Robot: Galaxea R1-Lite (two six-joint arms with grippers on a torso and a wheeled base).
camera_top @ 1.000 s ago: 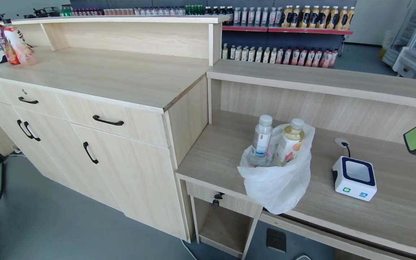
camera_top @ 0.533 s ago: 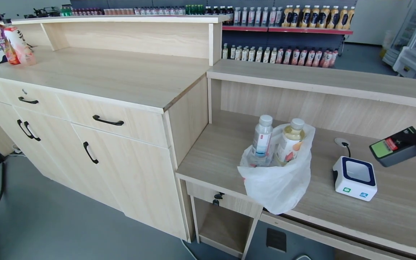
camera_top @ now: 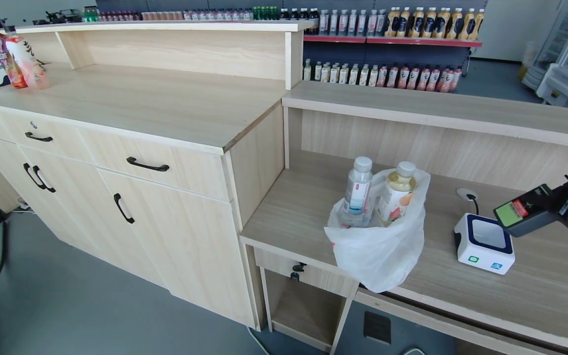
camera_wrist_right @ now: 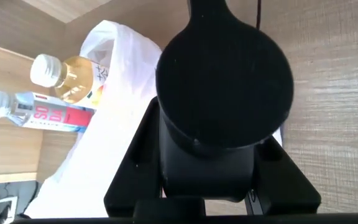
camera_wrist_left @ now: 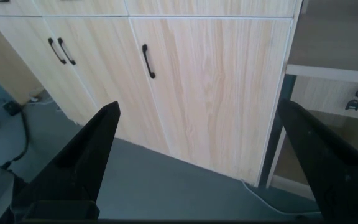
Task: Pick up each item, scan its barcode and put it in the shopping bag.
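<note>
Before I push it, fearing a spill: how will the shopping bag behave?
Probably floppy: the thin bag sags and wrinkles. Likely tippy: two bottles stand above its rim. It may slide off, since its bottom seems to overhang the desk.

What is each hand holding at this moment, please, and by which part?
The right hand grips a dark item by the end opposite its green label; the left hand holds nothing.

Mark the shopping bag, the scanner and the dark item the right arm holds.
shopping bag (camera_top: pixel 380 254): head view, white front wall.
scanner (camera_top: pixel 487 234): head view, window on its top face.
dark item (camera_top: pixel 528 218): head view, side of its body, behind the green end.
</note>
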